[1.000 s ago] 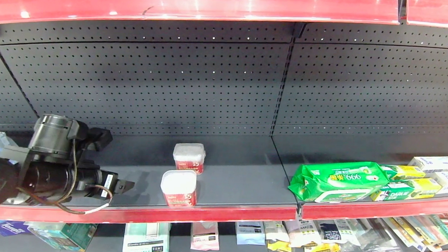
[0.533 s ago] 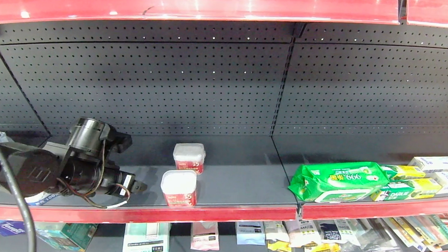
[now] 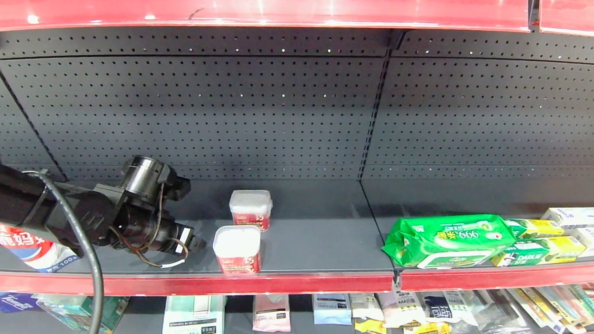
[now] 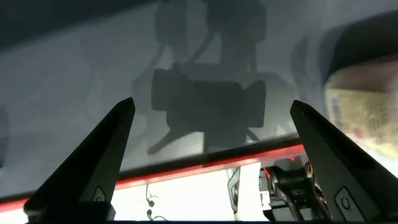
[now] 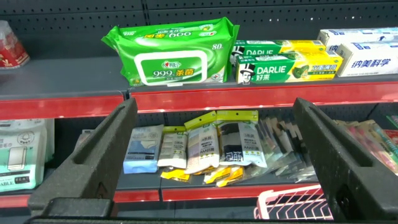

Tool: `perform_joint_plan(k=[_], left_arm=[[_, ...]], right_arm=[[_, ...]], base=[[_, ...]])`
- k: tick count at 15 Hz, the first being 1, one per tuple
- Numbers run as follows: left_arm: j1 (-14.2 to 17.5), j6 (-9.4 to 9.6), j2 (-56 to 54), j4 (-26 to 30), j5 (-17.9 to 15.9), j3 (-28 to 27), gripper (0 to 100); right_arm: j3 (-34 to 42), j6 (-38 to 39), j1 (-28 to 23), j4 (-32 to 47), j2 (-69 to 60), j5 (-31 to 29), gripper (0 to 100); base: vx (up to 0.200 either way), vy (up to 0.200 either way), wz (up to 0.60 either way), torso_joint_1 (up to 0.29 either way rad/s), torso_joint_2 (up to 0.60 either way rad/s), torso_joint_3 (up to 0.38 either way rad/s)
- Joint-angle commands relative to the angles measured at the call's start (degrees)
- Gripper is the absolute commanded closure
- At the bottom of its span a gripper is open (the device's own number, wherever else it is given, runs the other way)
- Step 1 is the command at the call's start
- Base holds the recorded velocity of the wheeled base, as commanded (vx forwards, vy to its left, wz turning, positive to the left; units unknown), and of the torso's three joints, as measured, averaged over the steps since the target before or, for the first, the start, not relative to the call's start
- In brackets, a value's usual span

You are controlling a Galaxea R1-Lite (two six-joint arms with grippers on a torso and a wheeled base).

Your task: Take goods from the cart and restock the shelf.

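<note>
Your left gripper (image 3: 199, 243) is hovering, jaws spread wide, beside the front white-lidded tub (image 3: 237, 249) | your right gripper (image 5: 216, 102) is gaping, empty.

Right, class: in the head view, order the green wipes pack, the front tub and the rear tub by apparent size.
Largest: green wipes pack.
Then front tub and rear tub: front looks slightly bigger, but sits nearer, so unsure.

Two white-lidded tubs (image 3: 237, 249), one green wipes pack (image 3: 447, 240), perhaps four toothpaste boxes (image 3: 536, 252) — right end cropped.
</note>
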Motion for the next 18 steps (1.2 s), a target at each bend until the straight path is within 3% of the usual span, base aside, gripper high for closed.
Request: perform_joint_plan(k=[1, 18], left_arm=[[-0.75, -0.02, 1.86, -0.02, 0.01, -1.42, 0], [-3.91, -0.02, 4.76, -0.02, 1.77, -5.29, 0]], right_arm=[[0.0, -0.01, -0.01, -0.01, 0.01, 0.01, 0], [0.0, -0.01, -0.01, -0.01, 0.01, 0.01, 0]], base=[[0.0, 0.0, 0.0, 0.0, 0.0, 0.0], [0.0, 0.0, 0.0, 0.0, 0.0, 0.0]])
